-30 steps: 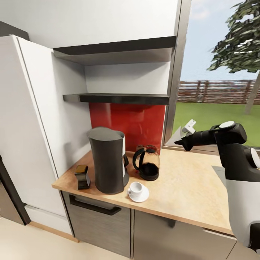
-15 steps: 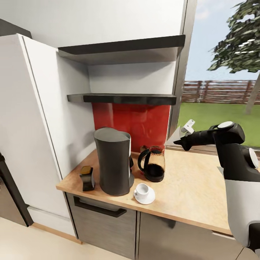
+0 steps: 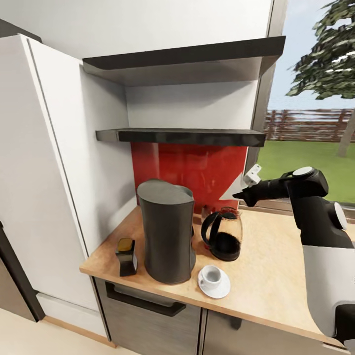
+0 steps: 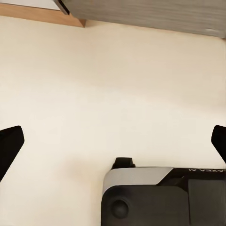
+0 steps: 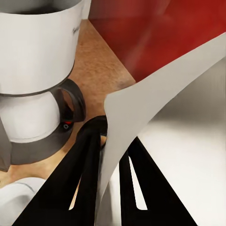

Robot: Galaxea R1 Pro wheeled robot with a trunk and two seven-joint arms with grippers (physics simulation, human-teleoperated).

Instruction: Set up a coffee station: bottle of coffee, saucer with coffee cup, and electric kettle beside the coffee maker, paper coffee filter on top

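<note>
Two fingers of our right gripper pinch the paper coffee filter right of the coffee maker in the head view, the right wrist view confirms that thin clamp on the filter, so we should lift gently and lower it level.

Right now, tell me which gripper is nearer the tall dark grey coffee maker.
Right. The right gripper, pinching the white paper filter, hovers beside the tall dark grey coffee maker; the left gripper hangs open over pale floor.
</note>
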